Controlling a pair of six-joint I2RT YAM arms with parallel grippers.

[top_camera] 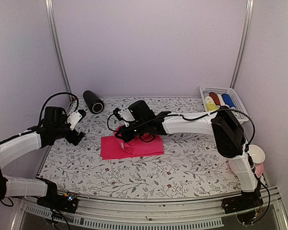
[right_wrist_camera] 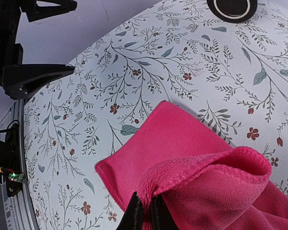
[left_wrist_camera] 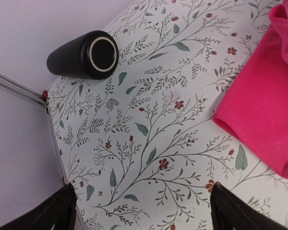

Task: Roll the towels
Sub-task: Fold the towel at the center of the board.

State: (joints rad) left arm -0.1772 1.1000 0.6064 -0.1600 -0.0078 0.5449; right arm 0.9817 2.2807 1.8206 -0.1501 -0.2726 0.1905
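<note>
Right gripper (right_wrist_camera: 148, 211) is clenched on a bunched edge of the hot pink towel (right_wrist_camera: 201, 177), holding that fold up while the rest lies mid-desk (top_camera: 192, 167). It looks soft, light and floppy, so it will likely sag; best pinched at the hems. Left gripper (left_wrist_camera: 144, 213) is spread wide, hovering just beside the towel and holding nothing.

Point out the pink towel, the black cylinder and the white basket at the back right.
pink towel (top_camera: 110, 147): top view, on its flat left part.
black cylinder (left_wrist_camera: 76, 58): left wrist view, on its side wall.
white basket (top_camera: 220, 88): top view, on its far rim.
</note>
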